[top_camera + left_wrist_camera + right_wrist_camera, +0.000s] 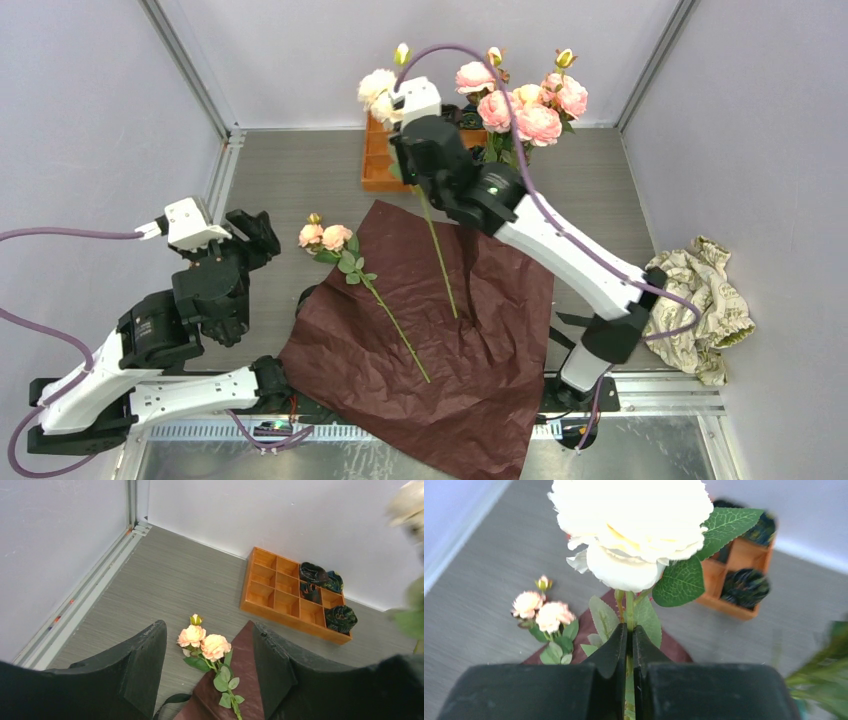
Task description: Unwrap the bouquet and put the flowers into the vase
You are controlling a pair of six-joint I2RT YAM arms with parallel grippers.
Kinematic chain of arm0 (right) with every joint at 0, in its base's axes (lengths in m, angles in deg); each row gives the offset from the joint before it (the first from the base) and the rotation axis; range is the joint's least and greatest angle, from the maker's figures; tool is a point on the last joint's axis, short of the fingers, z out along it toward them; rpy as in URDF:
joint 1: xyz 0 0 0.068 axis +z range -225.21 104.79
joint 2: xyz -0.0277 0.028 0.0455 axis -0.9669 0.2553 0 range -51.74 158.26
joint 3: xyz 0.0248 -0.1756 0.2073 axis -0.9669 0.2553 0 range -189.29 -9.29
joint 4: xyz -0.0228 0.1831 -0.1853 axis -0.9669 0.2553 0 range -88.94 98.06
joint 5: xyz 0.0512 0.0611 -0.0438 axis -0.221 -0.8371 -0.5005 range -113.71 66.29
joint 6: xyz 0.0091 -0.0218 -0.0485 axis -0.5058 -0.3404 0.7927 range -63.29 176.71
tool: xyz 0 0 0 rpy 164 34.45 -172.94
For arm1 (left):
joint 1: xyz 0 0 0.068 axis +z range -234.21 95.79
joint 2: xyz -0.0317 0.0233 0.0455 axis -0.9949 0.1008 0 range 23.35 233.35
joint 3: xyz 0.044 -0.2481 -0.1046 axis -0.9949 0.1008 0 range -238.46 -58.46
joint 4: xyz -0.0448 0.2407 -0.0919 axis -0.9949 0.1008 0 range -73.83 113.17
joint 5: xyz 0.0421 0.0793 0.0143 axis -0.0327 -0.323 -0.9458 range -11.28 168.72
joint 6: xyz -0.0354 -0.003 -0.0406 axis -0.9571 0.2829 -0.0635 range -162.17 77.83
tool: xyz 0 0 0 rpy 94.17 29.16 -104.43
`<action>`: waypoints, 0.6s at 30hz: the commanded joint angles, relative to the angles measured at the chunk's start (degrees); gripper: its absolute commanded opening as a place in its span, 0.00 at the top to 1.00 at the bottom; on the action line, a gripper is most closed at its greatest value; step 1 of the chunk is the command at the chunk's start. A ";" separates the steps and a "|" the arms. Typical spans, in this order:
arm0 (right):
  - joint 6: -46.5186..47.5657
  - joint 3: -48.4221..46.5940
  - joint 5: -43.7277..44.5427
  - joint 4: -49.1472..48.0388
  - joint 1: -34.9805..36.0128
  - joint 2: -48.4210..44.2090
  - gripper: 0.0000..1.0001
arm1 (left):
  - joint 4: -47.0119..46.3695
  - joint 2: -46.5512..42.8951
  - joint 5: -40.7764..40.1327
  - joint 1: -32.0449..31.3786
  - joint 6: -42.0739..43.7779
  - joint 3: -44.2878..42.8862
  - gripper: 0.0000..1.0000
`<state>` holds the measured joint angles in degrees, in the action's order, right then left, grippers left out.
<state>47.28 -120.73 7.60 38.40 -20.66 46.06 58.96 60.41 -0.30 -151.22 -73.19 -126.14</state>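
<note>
My right gripper (402, 140) (630, 635) is shut on the green stem of a cream rose (378, 90) (634, 525) and holds it upright above the back of the table, the stem hanging down over the paper. Several pink roses (525, 105) stand just right of it; the vase is hidden behind the right arm. The dark red paper (450, 340) (240, 680) lies spread flat. One peach rose stem (325, 237) (205, 642) (544, 612) rests on the paper's left corner. My left gripper (255, 235) (207, 630) hovers open just left of those blooms.
An orange compartment tray (378, 160) (280, 617) (739, 565) sits at the back, with dark bundles (312, 572) in some cells. A black ribbon (172, 698) lies by the paper's left edge. A crumpled beige cloth (705, 300) lies at the right wall.
</note>
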 commanded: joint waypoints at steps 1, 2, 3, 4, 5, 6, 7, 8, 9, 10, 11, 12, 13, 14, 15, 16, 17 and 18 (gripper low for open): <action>8.74 1.41 6.16 -9.49 0.98 -9.53 0.99 | -4.05 1.77 0.69 0.02 0.25 0.09 0.36; 10.67 2.35 6.66 -11.82 0.99 -11.69 0.99 | -4.24 2.19 1.04 -0.04 0.25 0.09 0.36; 13.00 3.94 7.63 -15.27 1.03 -14.78 0.99 | -4.36 2.69 1.50 -0.02 0.19 0.09 0.36; 15.38 5.90 8.23 -19.09 1.00 -17.10 0.99 | -4.46 3.24 1.95 -0.04 0.11 0.05 0.36; 17.79 8.30 8.91 -23.37 1.05 -19.56 0.99 | -4.63 3.71 2.49 0.02 0.04 0.04 0.36; 20.31 10.62 9.28 -28.13 1.05 -21.78 0.99 | -4.70 4.19 2.94 0.01 -0.09 0.06 0.36; 22.51 12.93 9.49 -32.18 1.09 -23.94 0.99 | -4.91 4.69 3.45 -0.01 -0.31 0.09 0.36; 25.00 14.98 9.40 -36.04 1.01 -25.67 0.99 | -5.06 5.32 3.78 -0.04 -0.29 0.09 0.36; 27.37 16.63 9.20 -40.60 1.07 -27.07 0.99 | -5.33 5.82 4.13 -0.03 -0.41 0.09 0.36; 29.68 18.05 9.06 -44.81 1.08 -28.13 0.99 | -5.57 6.28 4.40 0.00 -0.42 0.09 0.36; 32.08 19.31 8.68 -47.93 1.03 -28.77 0.99 | -5.81 6.78 4.69 -0.05 -0.44 0.08 0.36; 34.33 20.35 8.12 -50.80 1.07 -29.37 0.99 | -6.05 7.29 4.96 0.02 -0.43 0.01 0.36; 36.58 21.47 7.38 -53.71 1.00 -29.74 0.99 | -6.28 7.81 5.20 -0.02 -0.40 -0.08 0.36; 38.57 22.69 6.57 -57.12 1.04 -30.03 0.99 | -6.48 8.31 5.53 -0.01 -0.36 -0.20 0.36; 40.53 23.75 5.71 -60.22 0.98 -30.06 0.99 | -6.67 8.76 5.81 -0.01 -0.40 -0.22 0.36; 42.51 24.32 5.01 -62.86 1.00 -29.82 0.99 | -6.82 9.26 6.18 0.00 -0.42 -0.25 0.36; 44.08 24.52 4.39 -64.58 1.00 -29.38 0.99 | -6.98 9.71 6.29 0.02 -0.38 -0.26 0.36; 45.61 24.33 3.87 -65.70 1.00 -28.65 0.99 | -7.11 10.23 6.47 0.03 -0.47 -0.33 0.36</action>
<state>81.68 -97.78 14.61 -12.04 -19.77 15.40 55.44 69.39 5.49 -151.22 -73.13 -126.12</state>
